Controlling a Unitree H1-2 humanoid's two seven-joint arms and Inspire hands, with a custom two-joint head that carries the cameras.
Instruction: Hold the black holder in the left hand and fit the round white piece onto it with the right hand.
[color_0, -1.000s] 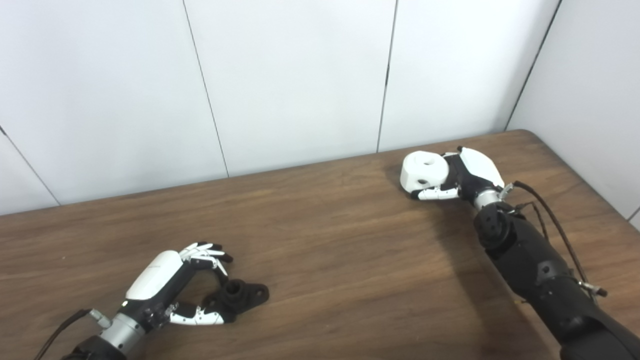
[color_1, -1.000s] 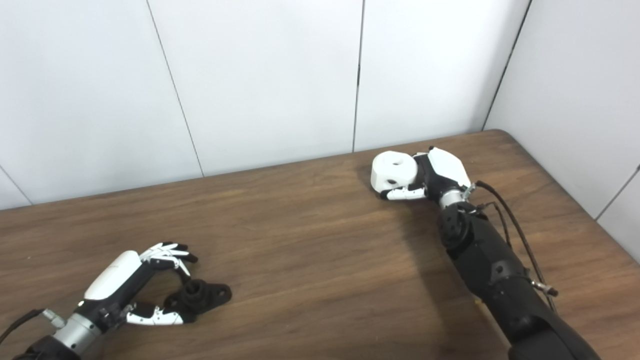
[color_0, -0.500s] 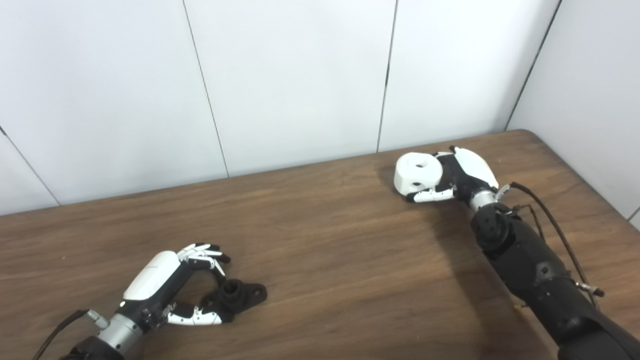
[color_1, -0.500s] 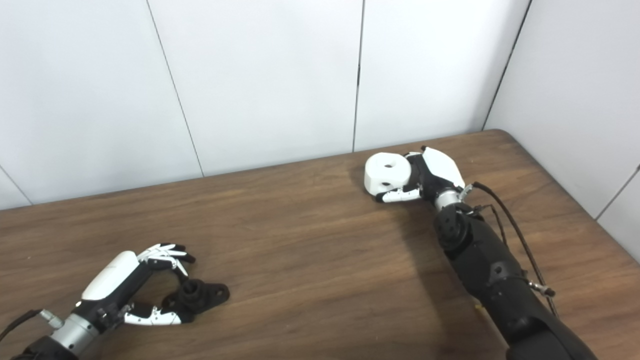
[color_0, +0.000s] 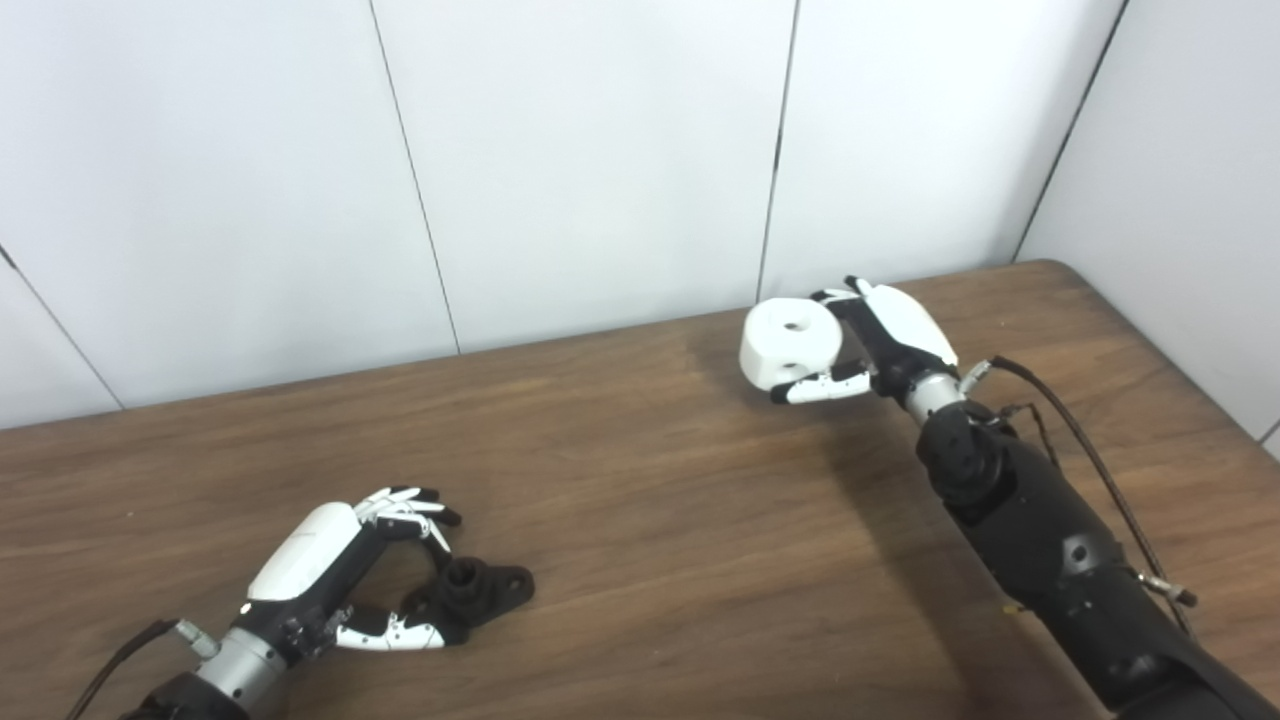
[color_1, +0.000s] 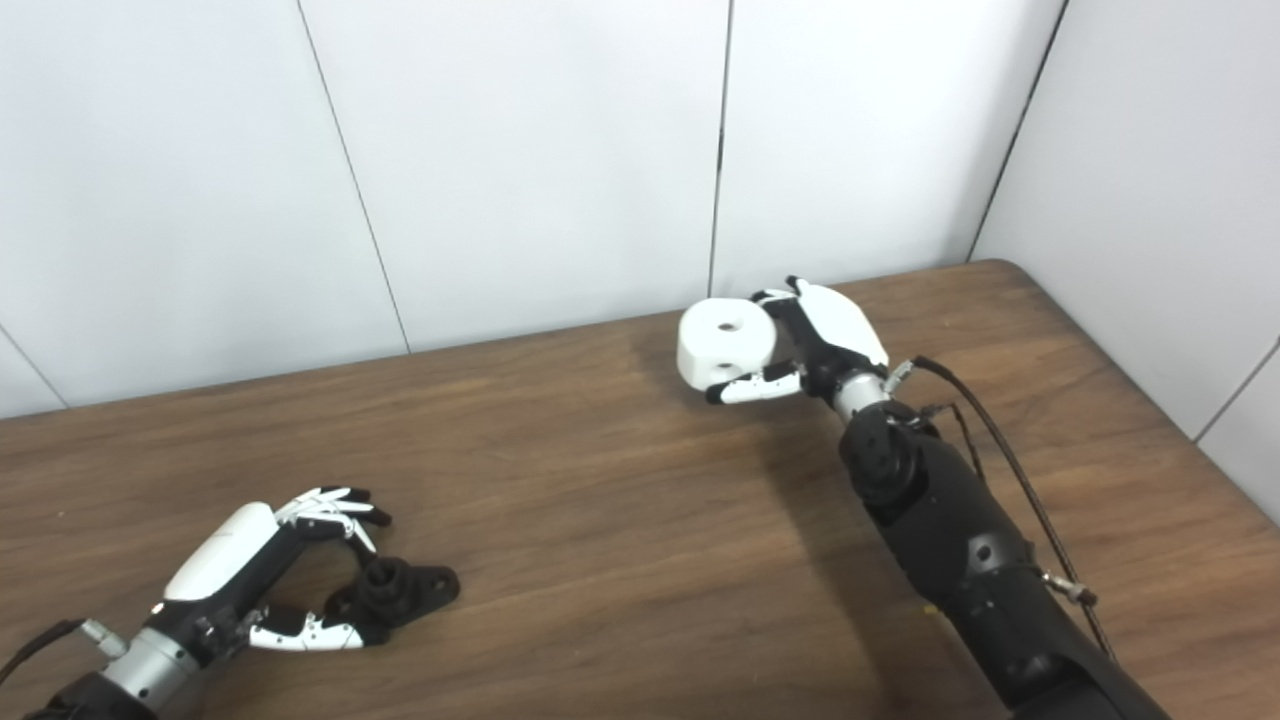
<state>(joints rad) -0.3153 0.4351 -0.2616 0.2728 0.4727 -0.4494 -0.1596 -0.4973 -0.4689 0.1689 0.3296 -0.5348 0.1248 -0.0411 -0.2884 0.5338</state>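
Your brown wooden counter (color_0: 640, 520) fills the lower frame, with the two working zones set well apart on it: one at about 8 o'clock, one at about 2 o'clock. That spread explains the long reach you see in your right arm (color_0: 1040, 540), which stretches up from the bottom right corner.

At 2 o'clock, your right robot hand (color_0: 880, 340) is grasping the round white piece (color_0: 790, 343). Fingers wrap its far side and the thumb runs under its near edge, so the piece appears lifted clear of the counter with its holed face up. Held this way, the centre hole stays visible to you, which should help when lining it up.

At 8 o'clock, your left robot hand (color_0: 350, 570) has its fingers above and its thumb below the near end of the black holder (color_0: 470, 592). The thumb touches the holder, but you cannot tell whether the fingers have clamped it. The holder lies flat on the counter, its raised post pointing up, which looks like the part the white piece must slide over.
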